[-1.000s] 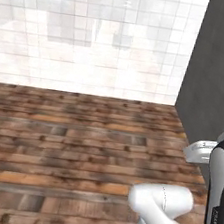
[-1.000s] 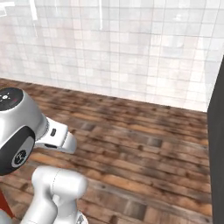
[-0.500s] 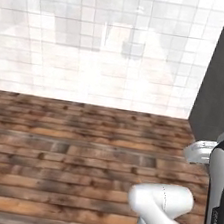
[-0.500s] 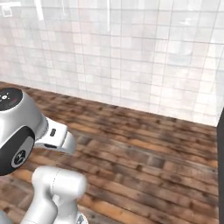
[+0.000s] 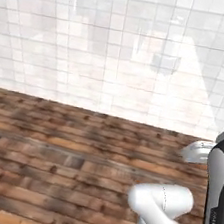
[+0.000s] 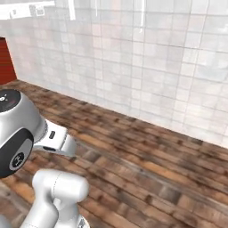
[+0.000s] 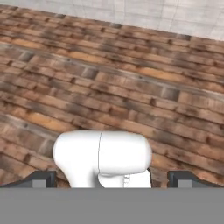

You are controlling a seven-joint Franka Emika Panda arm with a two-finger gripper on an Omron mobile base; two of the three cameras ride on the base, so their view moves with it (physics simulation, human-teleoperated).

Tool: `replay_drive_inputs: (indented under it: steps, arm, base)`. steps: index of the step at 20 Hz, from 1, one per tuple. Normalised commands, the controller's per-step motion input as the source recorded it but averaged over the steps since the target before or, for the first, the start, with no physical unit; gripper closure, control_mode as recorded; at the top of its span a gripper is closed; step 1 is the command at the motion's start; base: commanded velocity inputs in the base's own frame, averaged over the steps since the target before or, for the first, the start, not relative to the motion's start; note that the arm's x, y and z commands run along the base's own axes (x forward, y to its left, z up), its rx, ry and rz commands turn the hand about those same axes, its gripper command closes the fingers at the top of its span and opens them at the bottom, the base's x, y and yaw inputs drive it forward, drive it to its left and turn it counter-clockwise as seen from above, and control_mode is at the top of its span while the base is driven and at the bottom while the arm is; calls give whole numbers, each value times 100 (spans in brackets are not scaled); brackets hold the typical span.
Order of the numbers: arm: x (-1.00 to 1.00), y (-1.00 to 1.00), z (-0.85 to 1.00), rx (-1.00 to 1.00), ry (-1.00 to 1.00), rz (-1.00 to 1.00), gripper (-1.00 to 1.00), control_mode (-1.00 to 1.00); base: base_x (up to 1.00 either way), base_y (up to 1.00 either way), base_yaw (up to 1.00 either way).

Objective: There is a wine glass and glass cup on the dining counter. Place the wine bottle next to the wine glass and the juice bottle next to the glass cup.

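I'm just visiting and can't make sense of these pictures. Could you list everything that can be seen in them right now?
Tiled wall: one, white glossy square tiles, across the back of both base views and along the top edge of the hand view.
Wooden floor: one, brown worn planks, from the foot of the wall toward the camera.
Red panel: one, at the far left edge of the right base view; what it belongs to cannot be told.
White fixture: one, high on the wall, top left of the right base view; too cropped to identify.
Robot arm: one, white with dark joints.
Pincer: one, dark fingertips wide apart, open, holding nothing.
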Motion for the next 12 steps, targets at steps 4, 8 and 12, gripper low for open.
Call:
replay_drive_inputs:
  steps: [4,8,12]
  arm:
    - [0,0,0,0,0,0,-100,100]
    - [0,0,0,0,0,0,-100,100]
    - [0,0,0,0,0,0,-100,100]
  base:
    - [52,-3,66]
    - [47,-4,70]
    - [42,-2,72]
